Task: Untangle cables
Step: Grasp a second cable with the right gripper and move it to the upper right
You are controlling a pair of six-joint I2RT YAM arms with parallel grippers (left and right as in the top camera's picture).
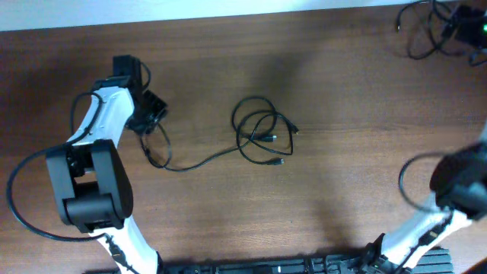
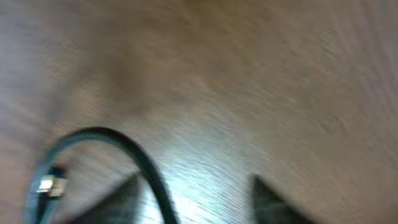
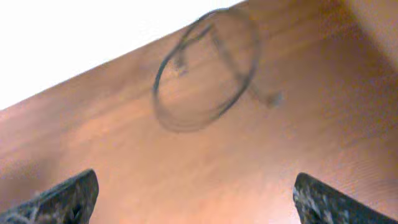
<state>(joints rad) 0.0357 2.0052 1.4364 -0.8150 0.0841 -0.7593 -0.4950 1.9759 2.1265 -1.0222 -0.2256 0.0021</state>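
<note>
The right hand (image 3: 196,199) is held wide open over the desk (image 3: 124,155). The left hand (image 1: 152,118), at 9 o'clock, is seen open too, though blurred. The cables (image 1: 262,133) are looped mid-desk. One tail (image 1: 199,160) is laid toward 8 o'clock, ending beside that hand.

The cables (image 1: 262,129) are thin black cords that lie flat on the wooden worktop (image 1: 358,99). Near the middle they make a loose bunch of overlapping loops, with small connector plugs (image 1: 280,161) at the right and lower side of the bunch. One long strand (image 1: 205,158) leaves the bunch at its lower left and runs to the left, where it ends in a smaller loop (image 1: 156,148). In the blurred left wrist view, one black cord bends in an arc beside a small silver plug (image 2: 50,185). In the right wrist view the cables show only as a blurred ring.
</note>
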